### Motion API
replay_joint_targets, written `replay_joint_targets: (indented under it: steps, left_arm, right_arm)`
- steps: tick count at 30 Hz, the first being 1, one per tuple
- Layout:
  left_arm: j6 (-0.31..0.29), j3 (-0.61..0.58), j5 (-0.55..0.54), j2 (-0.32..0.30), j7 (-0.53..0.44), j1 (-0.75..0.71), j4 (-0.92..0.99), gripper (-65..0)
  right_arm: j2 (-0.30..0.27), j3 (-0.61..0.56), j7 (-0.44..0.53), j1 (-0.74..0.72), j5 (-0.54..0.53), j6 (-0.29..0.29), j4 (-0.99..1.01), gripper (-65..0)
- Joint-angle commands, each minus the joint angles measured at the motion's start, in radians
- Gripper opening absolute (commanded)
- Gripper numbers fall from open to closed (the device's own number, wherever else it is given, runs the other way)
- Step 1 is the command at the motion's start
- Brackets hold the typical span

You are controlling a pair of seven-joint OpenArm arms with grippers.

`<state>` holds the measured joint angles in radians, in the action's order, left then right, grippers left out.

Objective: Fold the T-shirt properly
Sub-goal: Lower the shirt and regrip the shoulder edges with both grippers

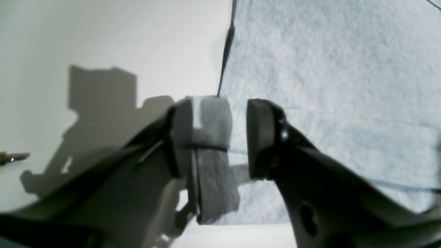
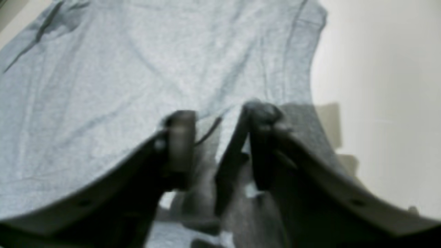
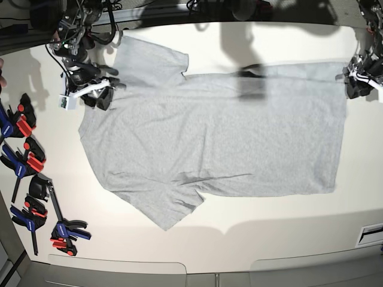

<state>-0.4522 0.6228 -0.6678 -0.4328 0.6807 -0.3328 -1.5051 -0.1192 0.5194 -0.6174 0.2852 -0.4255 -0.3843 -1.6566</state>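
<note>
Cloth covers most of the white table (image 3: 251, 239): the T-shirt (image 3: 221, 143) lies spread flat on it, plain grey side up, with the neck end toward the base view's left and the hem toward its right, one sleeve pointing to the far edge and the other to the near edge. The right gripper (image 3: 99, 94) is above the shirt's far left corner, at the shoulder beside the far sleeve. In the right wrist view the right gripper (image 2: 215, 137) has its jaws a narrow way apart, and the darker grey beyond them is the gripper's shadow on the flat shirt below; the gripper is opening well above the table and holds nothing. The left gripper (image 3: 359, 81) is at the far right corner of the shirt, by the hem. In the left wrist view the left gripper (image 1: 237, 137) stands with a clear narrow gap between its pads, straddling the shirt's edge where cloth meets bare table; a grey strip of the shirt below shows beside the left-hand pad (image 1: 210, 137), and nothing is squeezed between the two. Red, blue and black clamps (image 3: 30, 179) lie on the table well apart from the shirt, along the base view's left side.
</note>
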Motion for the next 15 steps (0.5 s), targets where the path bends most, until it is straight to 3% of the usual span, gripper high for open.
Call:
replay_joint_targets:
  steps: [1,9,15]
  left_arm:
    - [-0.006,0.010,-0.012,-0.020,-0.024,0.003,-0.013,-40.3]
    - [-0.003,0.013,-0.013,-0.060,-0.016,0.003,-0.014,-40.3]
    - [-0.004,0.012,-0.018,-0.066,-0.008,0.000,-0.030,-40.3]
  right_arm:
    - [-0.015,0.004,0.024,-0.008,-0.015,-0.001,-0.016,-36.0]
    - [-0.076,0.113,0.021,-0.008,-0.027,0.000,-0.070,-35.9]
    - [-0.085,0.280,-0.147,0.004,-0.211,-0.007,-0.143,-35.9]
